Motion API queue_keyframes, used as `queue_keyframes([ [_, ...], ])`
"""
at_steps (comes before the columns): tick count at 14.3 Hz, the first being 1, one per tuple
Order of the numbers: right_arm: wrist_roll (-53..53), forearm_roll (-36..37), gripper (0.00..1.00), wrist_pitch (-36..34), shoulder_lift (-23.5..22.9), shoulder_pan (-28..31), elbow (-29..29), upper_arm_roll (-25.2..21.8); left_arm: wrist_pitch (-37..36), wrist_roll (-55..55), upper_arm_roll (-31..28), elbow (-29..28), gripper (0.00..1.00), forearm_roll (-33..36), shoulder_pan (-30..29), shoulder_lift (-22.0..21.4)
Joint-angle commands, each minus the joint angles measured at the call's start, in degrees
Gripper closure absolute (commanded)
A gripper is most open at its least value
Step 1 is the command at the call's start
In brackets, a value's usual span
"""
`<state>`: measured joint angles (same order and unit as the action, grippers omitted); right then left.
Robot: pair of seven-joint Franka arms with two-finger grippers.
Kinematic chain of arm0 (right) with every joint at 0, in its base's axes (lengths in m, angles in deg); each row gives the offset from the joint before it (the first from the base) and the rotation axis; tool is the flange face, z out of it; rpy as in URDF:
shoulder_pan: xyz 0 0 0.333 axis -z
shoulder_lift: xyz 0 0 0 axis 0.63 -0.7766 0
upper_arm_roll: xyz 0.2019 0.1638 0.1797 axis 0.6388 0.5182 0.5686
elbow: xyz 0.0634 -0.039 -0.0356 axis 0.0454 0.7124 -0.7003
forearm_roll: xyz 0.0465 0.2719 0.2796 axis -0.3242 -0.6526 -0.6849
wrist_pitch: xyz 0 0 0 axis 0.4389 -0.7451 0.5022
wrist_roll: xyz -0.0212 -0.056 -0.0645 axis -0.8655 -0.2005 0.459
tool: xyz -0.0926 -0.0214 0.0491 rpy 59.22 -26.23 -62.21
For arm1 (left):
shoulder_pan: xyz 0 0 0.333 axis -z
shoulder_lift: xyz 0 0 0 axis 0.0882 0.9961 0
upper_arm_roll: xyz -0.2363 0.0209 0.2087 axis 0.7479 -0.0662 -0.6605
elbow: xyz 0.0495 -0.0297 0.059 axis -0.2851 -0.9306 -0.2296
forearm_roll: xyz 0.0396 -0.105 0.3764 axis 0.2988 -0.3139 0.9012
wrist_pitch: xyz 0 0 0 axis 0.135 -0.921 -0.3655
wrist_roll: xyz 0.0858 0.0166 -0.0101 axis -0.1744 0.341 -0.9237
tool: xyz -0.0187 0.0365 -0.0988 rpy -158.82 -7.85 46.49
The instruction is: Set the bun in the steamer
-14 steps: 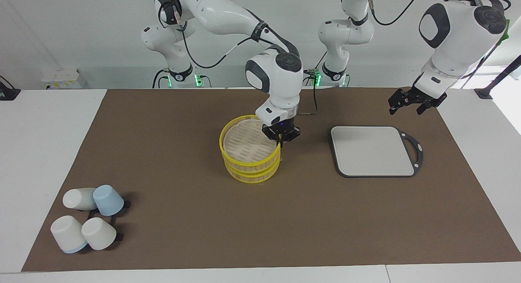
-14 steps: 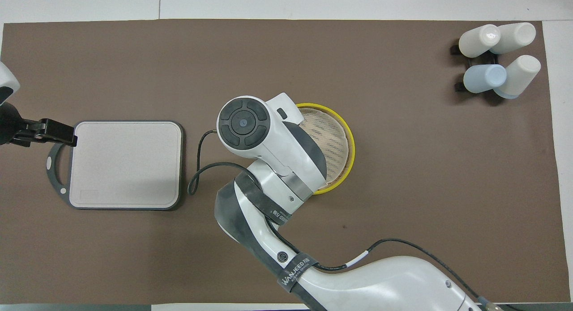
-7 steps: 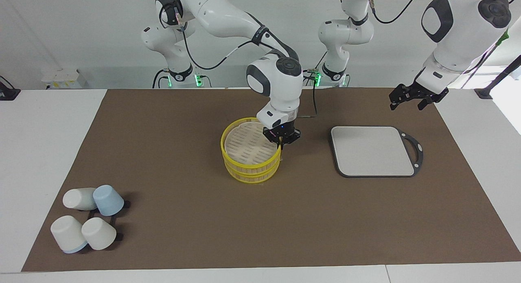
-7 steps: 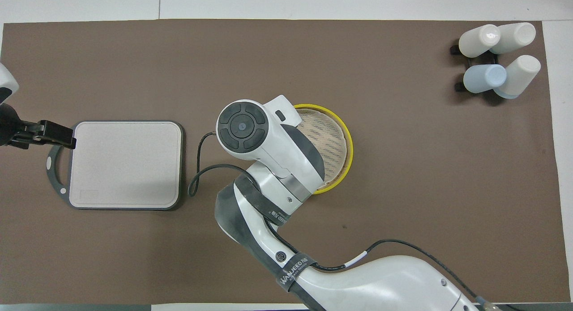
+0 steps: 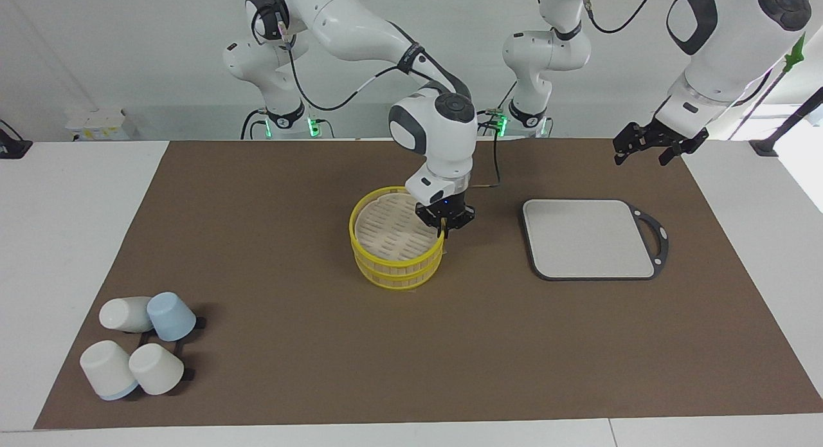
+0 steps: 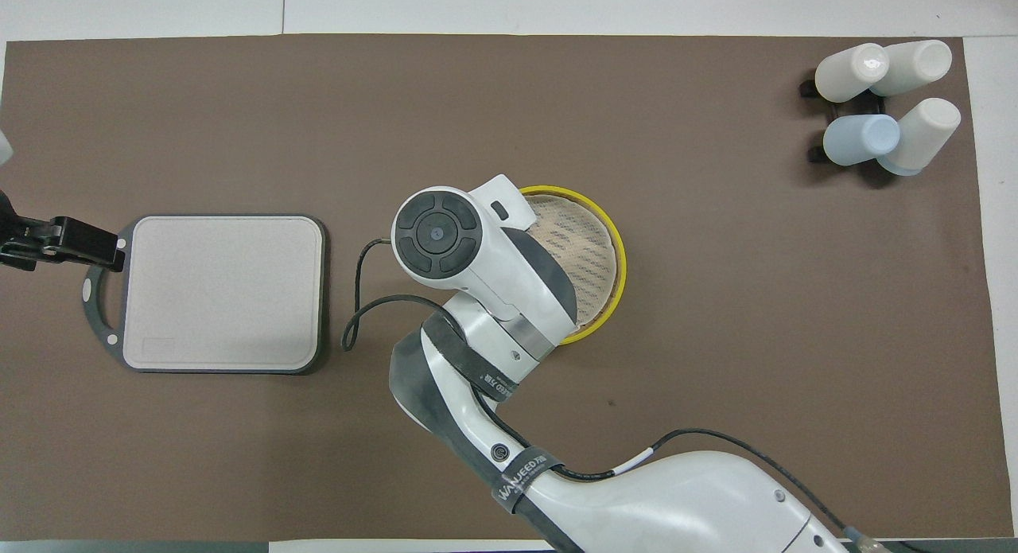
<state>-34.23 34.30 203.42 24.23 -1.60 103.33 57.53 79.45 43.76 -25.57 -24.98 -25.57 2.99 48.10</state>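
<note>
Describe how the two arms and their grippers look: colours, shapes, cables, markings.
Both arms are glossy white, rounded segments with dark grey joint caps. The right gripper and left gripper are black. A black cable runs along the right arm, held by black straps; one strap carries white lettering. Green lights glow at both bases.

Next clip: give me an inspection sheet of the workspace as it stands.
Surface: brown mat over white table.
Job's things: steamer mid-mat, top piece seated; bun nothing seen.
Clutter: grey board toward the left arm's end; four cups on a black rack toward the right arm's end.
Grippers: right pincer at the steamer's yellow rim; left pincer waits raised over the mat edge.
Cables: black cable looping beside the right arm.
Surroundings: white wall.
</note>
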Motion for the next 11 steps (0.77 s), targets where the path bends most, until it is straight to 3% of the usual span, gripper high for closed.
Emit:
queue_keyframes([
  [1, 0.23, 2.07, 0.0, -0.67, 1.23, 0.04, -0.67, -0.32, -2.93, -0.21, -1.9, 3.46, 0.0, 0.23, 1.96, 0.21],
  [4, -2.56, 1.63, 0.0, -8.14, 1.32, 4.25, -8.23, -0.14, -1.62, 0.05, -1.73, 3.46, 0.0, -1.61, 0.74, -0.22],
  [11, -37.7, -3.56, 0.0, -22.11, 12.12, 24.8, -8.16, -0.14, 1.29, 0.4, -1.29, 3.11, 0.0, -1.62, 0.91, -0.49],
])
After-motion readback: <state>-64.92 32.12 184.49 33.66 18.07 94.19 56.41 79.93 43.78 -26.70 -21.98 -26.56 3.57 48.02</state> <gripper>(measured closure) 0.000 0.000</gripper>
